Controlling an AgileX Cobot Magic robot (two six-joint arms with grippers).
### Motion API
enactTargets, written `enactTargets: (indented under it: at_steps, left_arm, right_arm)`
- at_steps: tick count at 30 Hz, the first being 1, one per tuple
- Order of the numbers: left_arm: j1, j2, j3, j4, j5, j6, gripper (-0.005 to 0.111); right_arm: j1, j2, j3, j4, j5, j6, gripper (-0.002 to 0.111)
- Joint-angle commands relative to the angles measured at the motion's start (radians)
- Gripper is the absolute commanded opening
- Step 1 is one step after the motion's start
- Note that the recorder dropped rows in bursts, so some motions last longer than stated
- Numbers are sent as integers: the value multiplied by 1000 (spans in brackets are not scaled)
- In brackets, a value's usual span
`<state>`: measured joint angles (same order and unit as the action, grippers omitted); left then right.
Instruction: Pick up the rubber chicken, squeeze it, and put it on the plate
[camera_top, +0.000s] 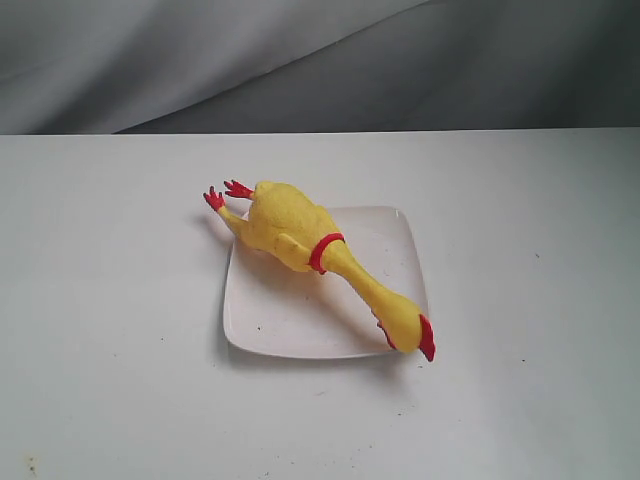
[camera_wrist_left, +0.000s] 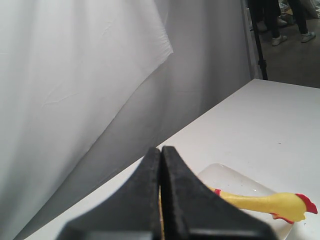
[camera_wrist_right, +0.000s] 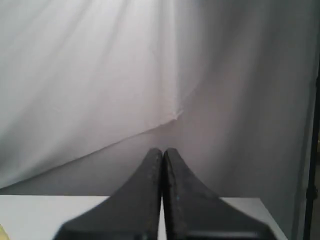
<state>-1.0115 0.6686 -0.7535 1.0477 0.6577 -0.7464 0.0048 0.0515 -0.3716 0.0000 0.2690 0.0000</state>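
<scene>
The yellow rubber chicken (camera_top: 290, 228) lies diagonally across the white square plate (camera_top: 390, 250), its red feet hanging over the far-left corner and its red-combed head over the near-right edge. Neither arm shows in the exterior view. In the left wrist view my left gripper (camera_wrist_left: 161, 150) is shut and empty, held away from the toy; past its black fingers (camera_wrist_left: 182, 195) I see the rubber chicken (camera_wrist_left: 270, 202) neck and head on the plate (camera_wrist_left: 225, 177). My right gripper (camera_wrist_right: 162, 151) is shut and empty, facing the grey curtain above the table.
The white table (camera_top: 120, 300) stretches wide around the plate, with small dark specks near the front. A grey curtain (camera_top: 320, 60) hangs behind the table's far edge. A stand and people's legs (camera_wrist_left: 285, 25) show beyond the table in the left wrist view.
</scene>
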Motion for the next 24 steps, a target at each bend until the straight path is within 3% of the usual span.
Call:
enactTargets:
  at_steps: [1, 6, 11, 24]
  left_arm:
    - [-5, -4, -6, -4, 2, -4, 1]
    - [-5, -4, -6, -4, 2, -4, 1]
    - [-5, -4, -6, -4, 2, -4, 1]
    - [-5, -4, -6, -4, 2, -4, 1]
  right_arm:
    - [-20, -52, 199, -11, -103, 10, 0]
    - [-20, -52, 372, -19, -139, 0, 0]
    - [-18, -52, 372, -19, 35, 8, 0]
    - [-18, -52, 372, -15, 40, 8, 0]
